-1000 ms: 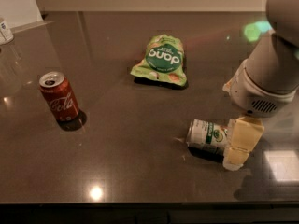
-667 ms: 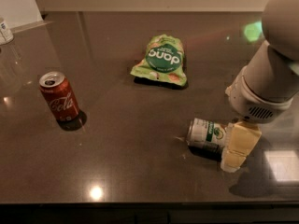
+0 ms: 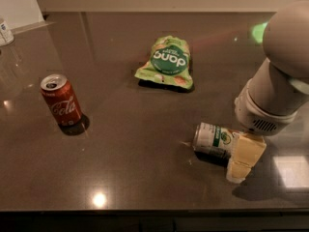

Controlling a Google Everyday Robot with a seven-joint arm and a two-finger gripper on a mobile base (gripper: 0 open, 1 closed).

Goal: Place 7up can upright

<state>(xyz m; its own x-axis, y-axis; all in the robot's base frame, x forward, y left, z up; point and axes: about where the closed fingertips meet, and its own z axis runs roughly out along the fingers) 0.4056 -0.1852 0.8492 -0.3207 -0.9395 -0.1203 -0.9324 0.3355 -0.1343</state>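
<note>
The 7up can (image 3: 211, 138), silvery-white with green bands, lies on its side on the dark table (image 3: 145, 129), right of centre near the front edge, its top end facing left. My gripper (image 3: 240, 158), cream-coloured, sits at the can's right end, touching or overlapping it, and hides that end. The large white arm (image 3: 275, 91) rises above it at the right.
A red Coca-Cola can (image 3: 61, 100) stands upright at the left. A green snack bag (image 3: 167, 63) lies flat at the centre back. A small white object (image 3: 5, 31) sits at the far left edge. The table's front edge runs along the bottom.
My gripper has shifted slightly down and to the left along the can's right end. The can still lies on its side in the same spot.
</note>
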